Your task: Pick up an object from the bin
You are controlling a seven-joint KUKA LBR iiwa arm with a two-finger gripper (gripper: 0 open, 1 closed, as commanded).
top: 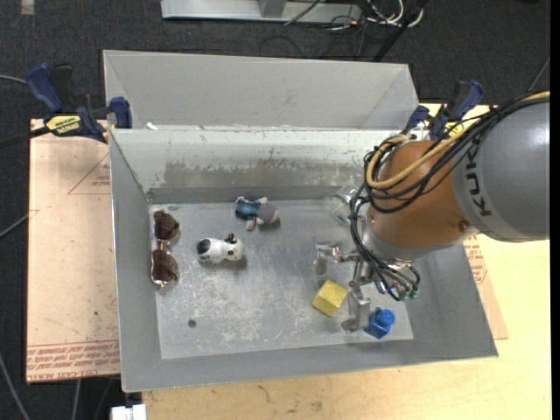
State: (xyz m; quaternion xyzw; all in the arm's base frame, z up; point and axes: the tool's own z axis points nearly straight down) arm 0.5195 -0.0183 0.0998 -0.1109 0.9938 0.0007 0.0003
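Observation:
My gripper [340, 288] is low over the bin's right front part, open, with its fingers spread apart. One fingertip [327, 254] is behind a small yellow block [329, 299] and the other [353, 322] is in front of it. The block lies on the floor in the gap, toward its left side, and I cannot tell whether either finger touches it. A small blue thing [380, 323] lies just right of the front fingertip, close to the bin's front wall.
A pair of brown sunglasses [164, 248] lies along the left wall. A white and black toy animal [219, 249] lies left of centre, and a small blue and white figure [255, 211] sits near the back wall. The arm's orange cover and cables hang over the right side.

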